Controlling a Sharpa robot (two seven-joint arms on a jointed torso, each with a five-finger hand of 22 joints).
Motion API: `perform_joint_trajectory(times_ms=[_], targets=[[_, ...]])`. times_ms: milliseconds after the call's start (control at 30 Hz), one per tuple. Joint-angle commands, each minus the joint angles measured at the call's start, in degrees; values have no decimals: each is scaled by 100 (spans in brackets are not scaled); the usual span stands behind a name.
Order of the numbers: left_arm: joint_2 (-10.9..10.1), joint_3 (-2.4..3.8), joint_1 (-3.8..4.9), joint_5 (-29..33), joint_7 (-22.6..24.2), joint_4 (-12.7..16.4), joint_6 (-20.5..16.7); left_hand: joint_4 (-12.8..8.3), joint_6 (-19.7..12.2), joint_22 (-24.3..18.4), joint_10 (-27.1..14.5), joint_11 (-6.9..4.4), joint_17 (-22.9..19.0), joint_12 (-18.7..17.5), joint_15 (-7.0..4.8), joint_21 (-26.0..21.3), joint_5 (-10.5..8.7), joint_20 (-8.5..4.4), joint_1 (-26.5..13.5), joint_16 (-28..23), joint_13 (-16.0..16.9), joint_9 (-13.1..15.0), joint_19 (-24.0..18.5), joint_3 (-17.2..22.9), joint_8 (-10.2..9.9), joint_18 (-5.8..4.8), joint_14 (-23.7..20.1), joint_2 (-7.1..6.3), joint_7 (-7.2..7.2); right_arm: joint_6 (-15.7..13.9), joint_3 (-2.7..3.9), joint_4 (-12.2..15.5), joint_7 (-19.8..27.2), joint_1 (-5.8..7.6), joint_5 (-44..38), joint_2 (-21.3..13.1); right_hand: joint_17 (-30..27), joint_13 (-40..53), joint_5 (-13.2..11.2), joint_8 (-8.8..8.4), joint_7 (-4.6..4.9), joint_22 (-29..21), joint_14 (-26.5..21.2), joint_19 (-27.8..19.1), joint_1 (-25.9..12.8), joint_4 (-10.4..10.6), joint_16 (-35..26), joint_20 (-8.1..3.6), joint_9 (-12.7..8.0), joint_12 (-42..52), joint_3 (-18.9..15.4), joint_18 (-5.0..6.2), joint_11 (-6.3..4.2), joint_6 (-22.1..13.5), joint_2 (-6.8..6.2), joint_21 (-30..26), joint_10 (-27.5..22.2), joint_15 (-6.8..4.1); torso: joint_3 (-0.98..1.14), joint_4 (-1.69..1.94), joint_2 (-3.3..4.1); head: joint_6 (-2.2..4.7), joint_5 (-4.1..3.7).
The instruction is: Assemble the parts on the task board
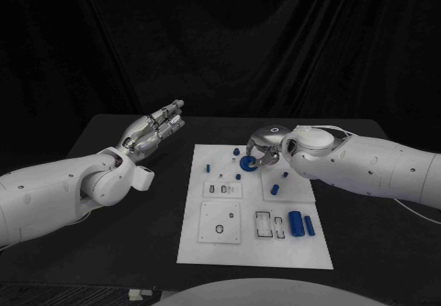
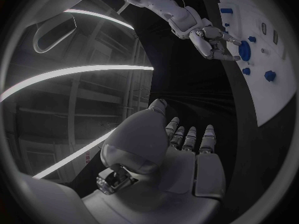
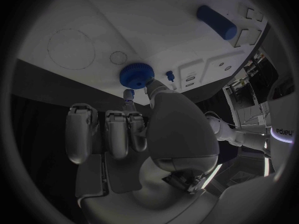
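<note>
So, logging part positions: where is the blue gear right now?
The blue gear is pinched in the right hand over the far end of the task board, near its small blue pegs.

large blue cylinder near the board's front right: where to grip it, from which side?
The large blue cylinder lies flat on the task board, long axis running front to back. Probably best pinched across its middle, fingers on its two long curved sides, coming straight down from above. The smaller cylinder lies close alongside, so that flank looks tight for a finger.
</note>
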Motion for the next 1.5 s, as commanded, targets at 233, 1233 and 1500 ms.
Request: perform_joint_trajectory(times_ms=[233,1233,1500], targets=[[8,6,-6,8,74,9,61,-46,-9,8,9,42,-7,-17,51,21,29,41,56,-21,-5,7,1,3,23,103,-2,-18,11,134,2,-121,-66,-60,-37,64,1510,1508,20,17,-3,1215,595,90,26,-8,17,46,5,20,21,40,30,23,25,-43,608,44,1,4,3,-13,-2],[-12,6,-16,8,71,2,77,-54,-14,8,8,54,-7,-18,50,22,32,44,61,-21,-5,7,2,10,23,103,-2,-17,12,-354,3,47,100,-57,-37,-33,1510,1508,1438,250,-143,1233,595,123,262,-244,17,-60,382,20,186,28,-85,610,67,-11,608,-74,-2,2,0,-22,44],[-5,6,-18,8,60,-16,88,-54,-14,8,8,54,-7,-18,50,22,32,44,61,-21,-5,7,2,10,23,103,-2,-17,12,-529,3,184,103,78,-37,-96,1510,1508,1449,237,-138,1242,595,141,224,-219,17,-64,390,20,184,21,-83,597,65,16,608,-76,-1,-8,-9,-9,38]])
